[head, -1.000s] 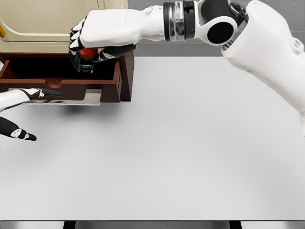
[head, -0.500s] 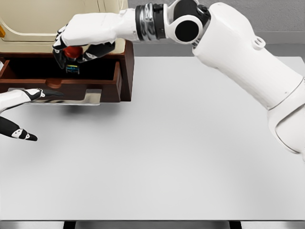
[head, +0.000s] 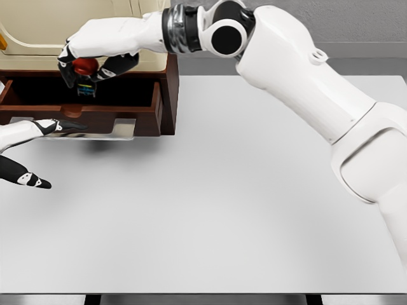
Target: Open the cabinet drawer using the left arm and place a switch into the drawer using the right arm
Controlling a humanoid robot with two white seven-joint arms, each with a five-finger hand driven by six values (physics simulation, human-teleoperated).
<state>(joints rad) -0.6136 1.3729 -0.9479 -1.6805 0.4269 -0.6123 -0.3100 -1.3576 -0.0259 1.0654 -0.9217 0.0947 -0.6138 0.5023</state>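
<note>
Fingers of my right hand (head: 86,60) are curled around the switch (head: 84,68), its red top showing between them and what looks like a small dark body below, held above the open drawer (head: 82,101) of the brown cabinet (head: 166,95). My left hand (head: 28,149) sits at the picture's left edge just in front of the drawer's front panel, fingers loosely extended and holding nothing, above the white table (head: 222,203).
</note>
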